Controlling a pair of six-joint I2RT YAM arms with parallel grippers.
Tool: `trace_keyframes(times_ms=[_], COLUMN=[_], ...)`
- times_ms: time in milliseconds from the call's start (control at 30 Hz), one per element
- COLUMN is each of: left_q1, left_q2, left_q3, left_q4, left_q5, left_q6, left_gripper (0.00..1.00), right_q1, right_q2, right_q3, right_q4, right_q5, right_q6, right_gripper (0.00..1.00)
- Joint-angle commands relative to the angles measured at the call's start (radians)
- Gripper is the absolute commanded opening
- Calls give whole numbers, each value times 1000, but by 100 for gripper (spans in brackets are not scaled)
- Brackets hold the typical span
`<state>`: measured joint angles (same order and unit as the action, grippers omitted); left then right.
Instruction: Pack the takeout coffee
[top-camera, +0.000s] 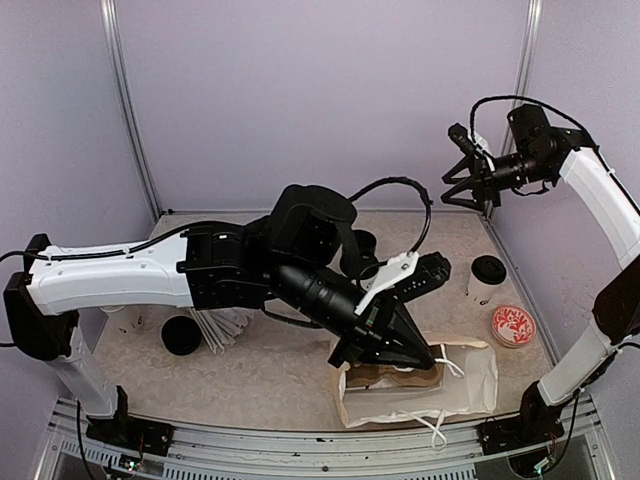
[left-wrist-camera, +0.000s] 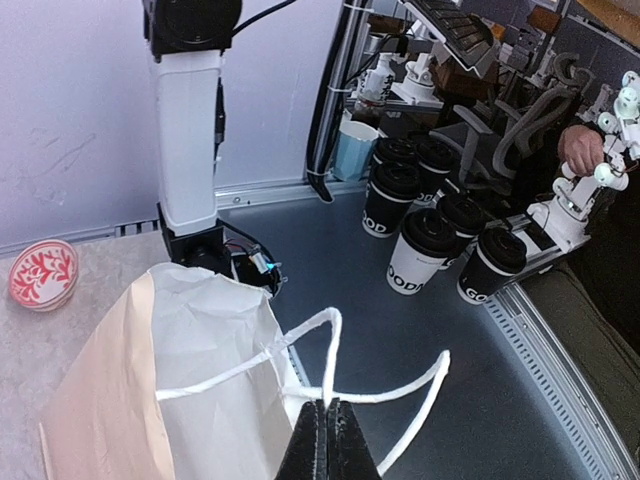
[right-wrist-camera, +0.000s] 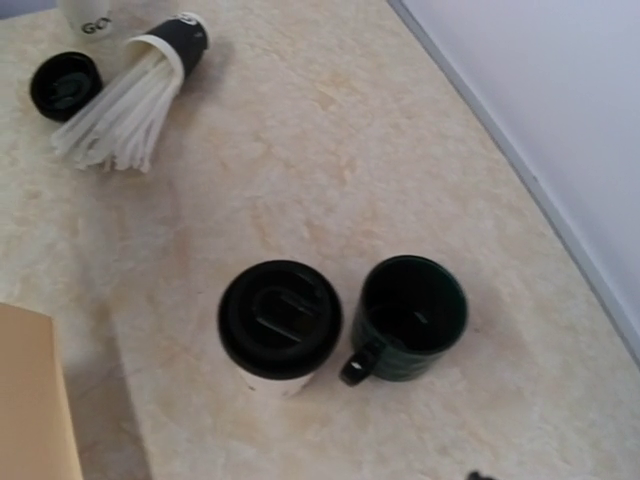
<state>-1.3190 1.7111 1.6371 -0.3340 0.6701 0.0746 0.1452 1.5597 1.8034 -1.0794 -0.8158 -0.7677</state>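
The left pincer, at bottom centre, is closed on the white cord handle of a paper bag at lower left. A red-patterned bowl sits on the worktop at the left edge.

Table bears bag; lidded cup; mug; bowl.

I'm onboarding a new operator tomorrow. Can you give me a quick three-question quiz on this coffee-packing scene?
1. Multiple choice: in the right wrist view, what stands right beside the lidded takeout cup? A) a spoon B) a dark green mug C) a glass bottle
2. True or false: the right gripper is closed on that cup.
3. Fill in: the left gripper pinches the white ____ of the paper bag.
Key: 1 B. 2 False; it is raised, open and empty. 3 handle.
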Motion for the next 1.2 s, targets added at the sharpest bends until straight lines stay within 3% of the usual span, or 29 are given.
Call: trace_keyframes(times_ms=[0,300,433,700,1000,1033,1167], left_q1=[-45,-99,-83,69,309,324,340], left_q2=[-10,-43,-47,16,188,205,213], left_q3=[-55,-54,-9,143,296,300,297], left_q4=[68,81,76,57,45,47,61], left_q5=[-28,-138,-261,-388,-412,-395,-380], left_q6=[-52,-61,-47,-91,-163,-167,-164], left_gripper=[0,0,0,0,0,1,20], right_q1=[-7,-1,1,0,0,1,1], right_q2=[8,-31,-67,-131,-151,-151,-158], right_q3=[-41,-75,-71,-90,-127,-129,-132], right_q4=[-36,-33,-34,-8,66,65,47], right_q5=[-68,-94,-85,-30,27,30,25], right_q6=[-13,-7,3,37,68,66,47], right_gripper=[61,61,61,61,64,64,66])
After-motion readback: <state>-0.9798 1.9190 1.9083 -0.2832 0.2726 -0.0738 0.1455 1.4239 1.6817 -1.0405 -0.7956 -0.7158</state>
